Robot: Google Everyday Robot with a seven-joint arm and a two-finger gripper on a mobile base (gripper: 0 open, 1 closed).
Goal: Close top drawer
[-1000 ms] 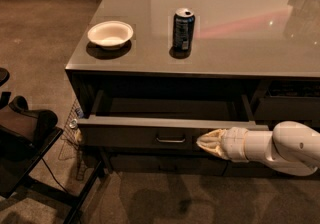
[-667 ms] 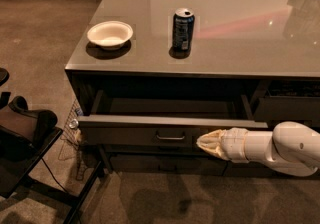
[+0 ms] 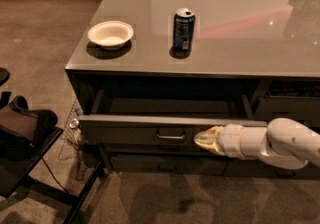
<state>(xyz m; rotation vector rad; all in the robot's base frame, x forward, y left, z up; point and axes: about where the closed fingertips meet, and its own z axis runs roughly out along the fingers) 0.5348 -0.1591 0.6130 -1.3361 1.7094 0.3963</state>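
The top drawer (image 3: 130,129) stands pulled out from under the grey counter, its dark front facing me and its small metal bar handle (image 3: 170,135) at the centre. My gripper (image 3: 198,138) comes in from the right on a white arm (image 3: 270,143). Its tip rests against the drawer front, just right of the handle. It holds nothing.
A white bowl (image 3: 110,34) and a dark blue can (image 3: 183,29) stand on the counter top (image 3: 240,23). A black chair (image 3: 25,140) stands at the left on the carpet. More dark drawer fronts (image 3: 165,164) sit below the open drawer.
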